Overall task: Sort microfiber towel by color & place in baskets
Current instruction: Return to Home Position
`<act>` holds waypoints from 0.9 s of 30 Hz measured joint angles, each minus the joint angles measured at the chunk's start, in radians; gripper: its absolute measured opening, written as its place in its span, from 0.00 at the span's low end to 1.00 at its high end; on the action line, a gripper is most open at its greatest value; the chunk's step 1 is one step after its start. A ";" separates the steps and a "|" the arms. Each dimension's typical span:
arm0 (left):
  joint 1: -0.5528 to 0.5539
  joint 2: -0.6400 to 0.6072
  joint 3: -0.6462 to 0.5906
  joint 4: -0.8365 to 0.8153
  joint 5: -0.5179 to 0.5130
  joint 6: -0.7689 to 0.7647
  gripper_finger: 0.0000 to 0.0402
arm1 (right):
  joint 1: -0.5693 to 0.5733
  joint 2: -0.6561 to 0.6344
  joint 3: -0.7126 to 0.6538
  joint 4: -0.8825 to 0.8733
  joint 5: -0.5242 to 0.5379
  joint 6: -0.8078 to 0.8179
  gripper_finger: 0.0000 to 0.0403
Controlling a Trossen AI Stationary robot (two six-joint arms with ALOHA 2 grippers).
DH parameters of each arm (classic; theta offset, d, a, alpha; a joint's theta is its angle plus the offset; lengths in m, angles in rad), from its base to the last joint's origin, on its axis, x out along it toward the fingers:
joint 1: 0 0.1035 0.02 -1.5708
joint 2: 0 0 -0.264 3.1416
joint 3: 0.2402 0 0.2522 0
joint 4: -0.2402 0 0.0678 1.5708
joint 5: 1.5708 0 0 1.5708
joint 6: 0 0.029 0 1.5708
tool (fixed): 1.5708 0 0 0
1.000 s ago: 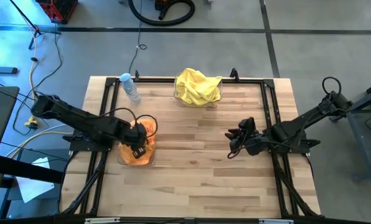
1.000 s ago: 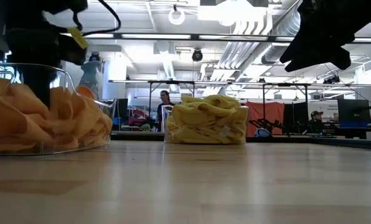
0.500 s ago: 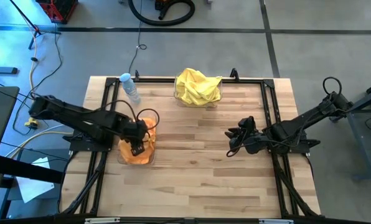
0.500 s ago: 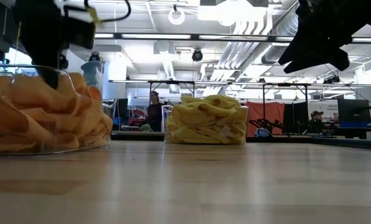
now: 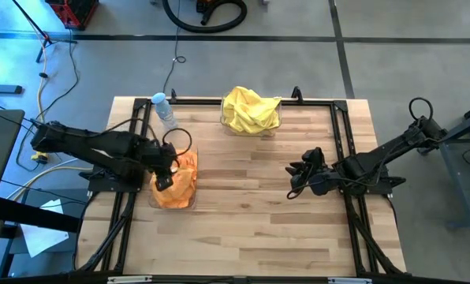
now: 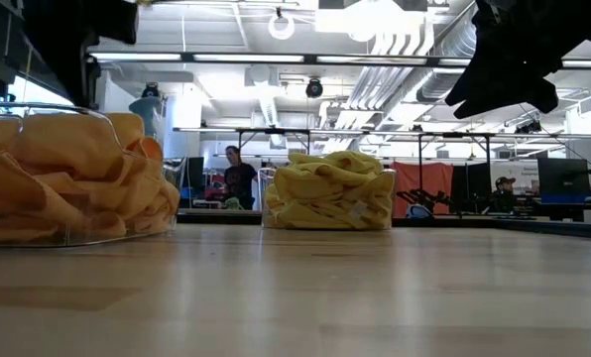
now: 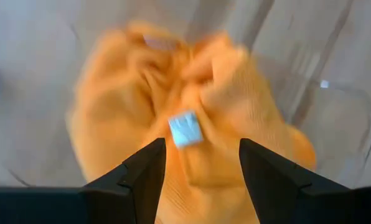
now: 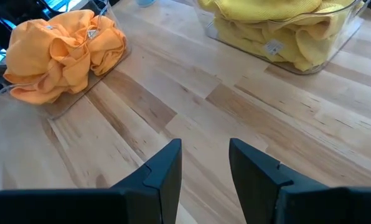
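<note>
Orange microfiber towels lie heaped in a clear basket at the table's left; the low view shows the pile behind the basket's wall. My left gripper hovers open just above the heap, over its left part, and touches nothing. Yellow towels fill a second clear basket at the far middle. My right gripper hangs open above the bare table at the right, nothing between its fingers.
A clear water bottle with a blue cap stands at the far left, just beyond the orange basket. A black frame runs round the table's edges. Bare wood lies between the two arms. People show in the room behind.
My left gripper has risen out of the orange basket and drawn a little toward the table's left edge. The orange towels stay behind as a heap in the basket, now puffed up higher.
</note>
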 joint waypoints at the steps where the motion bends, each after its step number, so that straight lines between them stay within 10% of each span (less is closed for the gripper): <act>1: 0.000 -0.018 0.000 0.012 -0.032 0.018 0.47 | 0.000 0.000 0.000 -0.001 0.000 0.000 0.32; 11: 0.001 -0.202 -0.019 0.301 -0.255 0.353 0.17 | -0.003 0.000 0.000 -0.003 0.008 0.008 0.32; 14: 0.003 -0.263 -0.108 0.461 -0.220 0.481 0.03 | -0.016 0.000 0.000 -0.002 0.008 0.011 0.32; 27: 0.077 -0.608 -0.628 1.097 -0.035 0.581 0.00 | -0.089 0.000 0.000 -0.002 -0.004 0.003 0.32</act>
